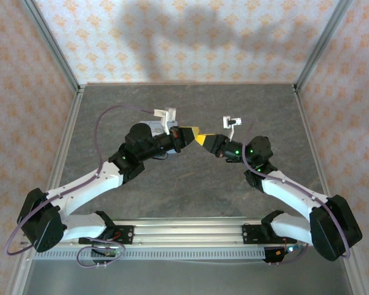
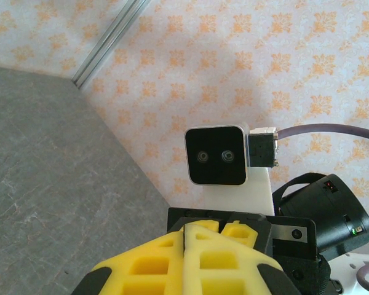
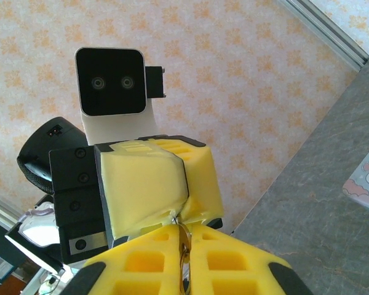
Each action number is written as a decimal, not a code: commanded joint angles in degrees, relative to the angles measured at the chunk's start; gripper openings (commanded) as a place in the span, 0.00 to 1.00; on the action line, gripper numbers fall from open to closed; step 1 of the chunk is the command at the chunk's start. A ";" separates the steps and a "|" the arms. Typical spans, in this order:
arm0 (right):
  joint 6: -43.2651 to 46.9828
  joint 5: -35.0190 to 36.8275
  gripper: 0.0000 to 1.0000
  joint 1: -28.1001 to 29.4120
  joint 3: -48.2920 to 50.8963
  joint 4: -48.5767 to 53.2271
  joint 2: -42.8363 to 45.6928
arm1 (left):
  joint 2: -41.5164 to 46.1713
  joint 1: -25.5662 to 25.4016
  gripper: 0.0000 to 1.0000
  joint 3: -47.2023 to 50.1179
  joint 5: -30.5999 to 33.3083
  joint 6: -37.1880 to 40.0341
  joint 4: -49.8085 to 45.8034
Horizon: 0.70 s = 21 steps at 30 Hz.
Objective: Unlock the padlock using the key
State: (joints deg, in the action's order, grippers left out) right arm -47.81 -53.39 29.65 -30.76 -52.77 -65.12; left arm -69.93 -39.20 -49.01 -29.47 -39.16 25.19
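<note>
My two grippers meet tip to tip above the middle of the grey table point(image 1: 190, 203). The right gripper point(image 3: 183, 228) is shut on the key point(image 3: 184, 244), a thin flat silvery piece standing on edge between its yellow fingers. The left gripper point(image 3: 179, 212) faces it with its pads pressed together. A thin bit of metal pokes out at its tip and touches the key. The padlock is hidden. In the left wrist view the left gripper point(image 2: 186, 228) shows no gap, with the right fingers point(image 2: 238, 232) just beyond. From above, the left gripper point(image 1: 189, 132) and right gripper point(image 1: 203, 140) touch.
A pale blue cartoon-printed tin point(image 3: 366, 184) lies on the table at the right edge of the right wrist view. Patterned walls and metal frame posts point(image 1: 55, 49) enclose the table on three sides. Both arms arch inward from their bases on the near rail point(image 1: 184, 233).
</note>
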 commanded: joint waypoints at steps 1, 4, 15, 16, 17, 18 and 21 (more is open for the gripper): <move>0.91 0.57 0.07 0.39 -0.96 -2.65 1.18 | 0.17 0.53 0.00 0.76 0.64 -0.31 2.57; 1.40 1.07 0.04 0.41 -0.70 -1.83 1.62 | 0.36 0.66 0.00 0.92 0.91 -0.55 2.69; 12.58 4.75 0.00 0.27 -1.81 18.41 7.68 | 2.92 3.59 0.52 0.81 2.82 -0.51 -3.54; 14.91 5.75 0.00 0.24 -2.22 22.73 8.70 | 3.50 4.37 0.58 0.65 3.37 -0.17 -5.43; 17.10 7.09 0.00 0.17 -2.52 26.96 9.72 | 4.10 5.17 0.66 0.67 4.15 0.08 -7.31; 19.07 8.63 0.00 0.15 -2.83 30.46 10.42 | 4.48 5.93 0.72 0.48 5.22 0.40 -9.50; 24.92 15.82 0.00 0.08 -4.59 43.20 12.14 | 4.91 7.60 0.81 -1.97 12.05 4.56 -22.37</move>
State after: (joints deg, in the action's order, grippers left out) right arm -31.44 -44.93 29.95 -32.82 -23.68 -54.83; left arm -66.28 -32.71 -48.49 -24.27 -38.74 15.16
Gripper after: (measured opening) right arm 0.046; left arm 0.804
